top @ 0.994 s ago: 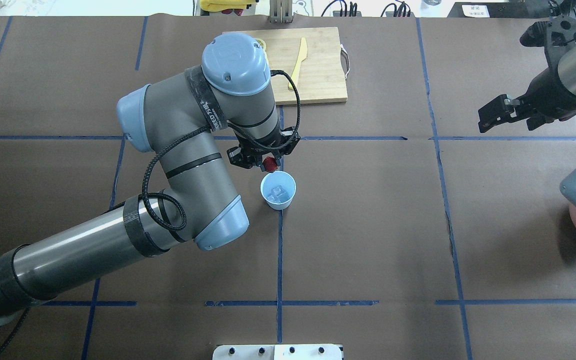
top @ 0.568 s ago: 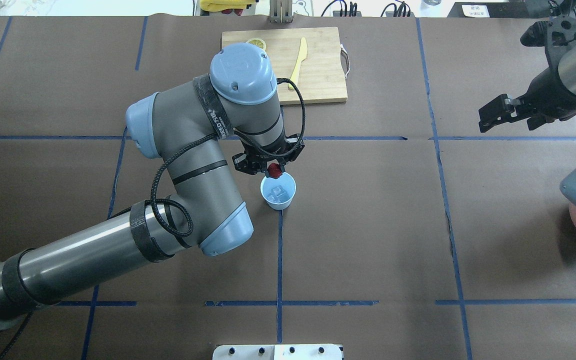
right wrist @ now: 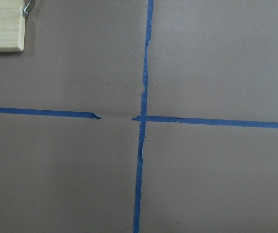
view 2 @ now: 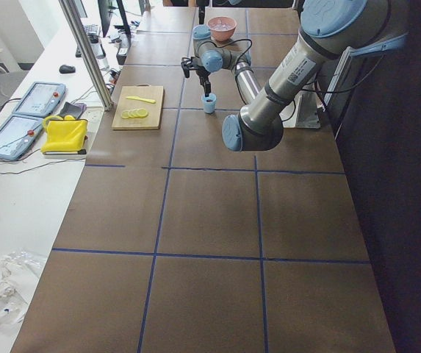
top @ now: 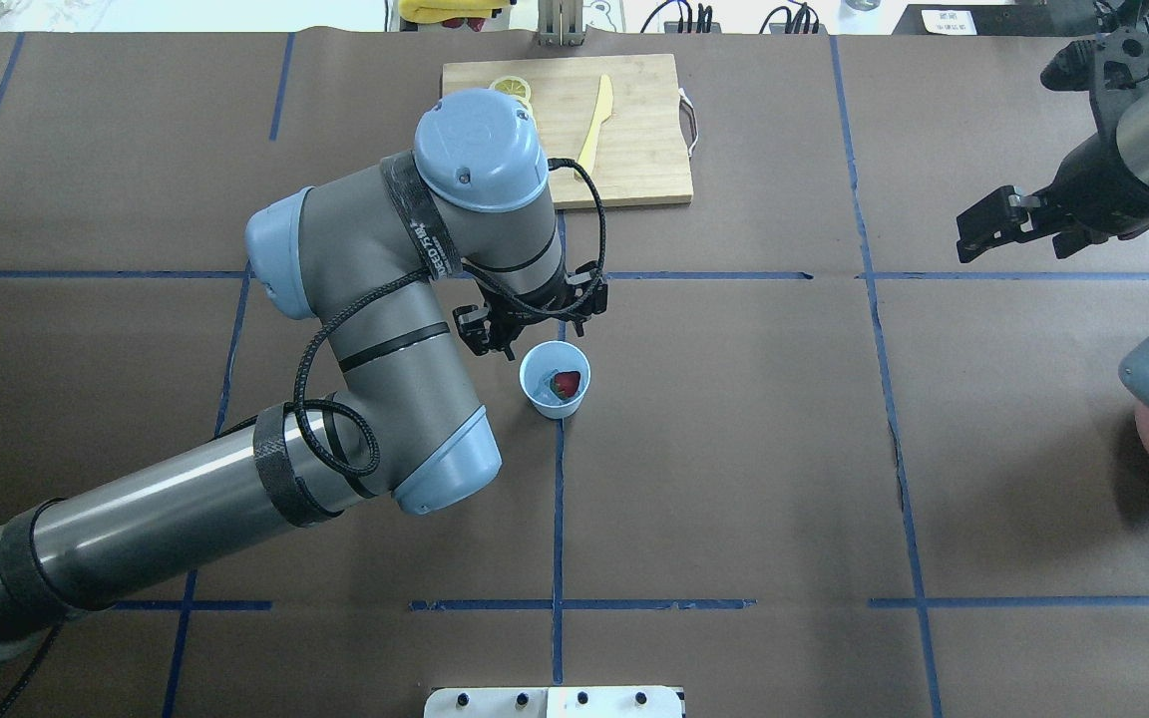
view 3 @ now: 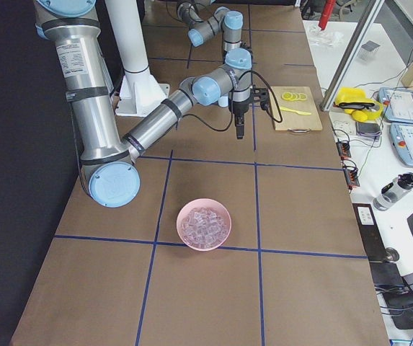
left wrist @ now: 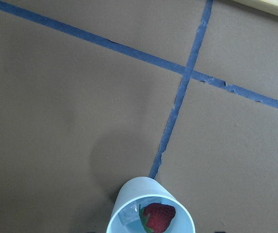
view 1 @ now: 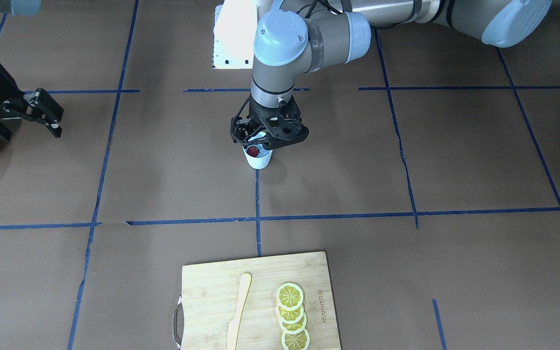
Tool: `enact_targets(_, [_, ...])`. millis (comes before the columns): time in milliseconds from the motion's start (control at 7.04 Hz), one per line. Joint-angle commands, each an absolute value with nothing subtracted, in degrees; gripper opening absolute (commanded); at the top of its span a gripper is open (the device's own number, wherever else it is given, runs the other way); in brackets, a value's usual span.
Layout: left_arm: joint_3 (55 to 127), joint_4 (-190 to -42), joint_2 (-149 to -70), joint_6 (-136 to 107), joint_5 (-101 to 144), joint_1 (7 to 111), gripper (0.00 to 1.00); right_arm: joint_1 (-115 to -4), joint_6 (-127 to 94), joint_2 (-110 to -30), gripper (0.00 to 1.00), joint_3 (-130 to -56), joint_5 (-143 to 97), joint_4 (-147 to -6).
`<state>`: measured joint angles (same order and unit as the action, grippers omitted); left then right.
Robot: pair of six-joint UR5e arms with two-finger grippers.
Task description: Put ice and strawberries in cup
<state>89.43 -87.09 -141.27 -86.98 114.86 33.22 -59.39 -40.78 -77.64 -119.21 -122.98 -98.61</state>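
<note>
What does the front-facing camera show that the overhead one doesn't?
Only front-facing: four lemon slices in a full row on the cutting board. Only overhead: a yellow cloth past the table's far edge. Both: the strawberry lying in the cup, the left gripper open above it, and the yellow knife.
</note>
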Motion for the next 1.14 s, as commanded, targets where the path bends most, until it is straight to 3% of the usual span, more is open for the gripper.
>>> enact_targets(0, [93.1, -84.4, -139.8, -84.9, 115.1, 33.3, 1.00, -60.5, -38.5, -79.6, 0.99, -120.0, -123.0, -98.6])
enact_targets(426, [104.3, -76.8, -127.2, -61.6, 115.3, 41.6, 1.00, -72.5, -18.6, -88.5, 0.99, -117.1, -127.9, -97.2])
enact_targets(994, [105.6, -74.3, -112.6, -23.6, 126.8, 64.6, 1.00, -89.7, 3.5, -89.6, 0.99, -98.6, -135.9, -97.0])
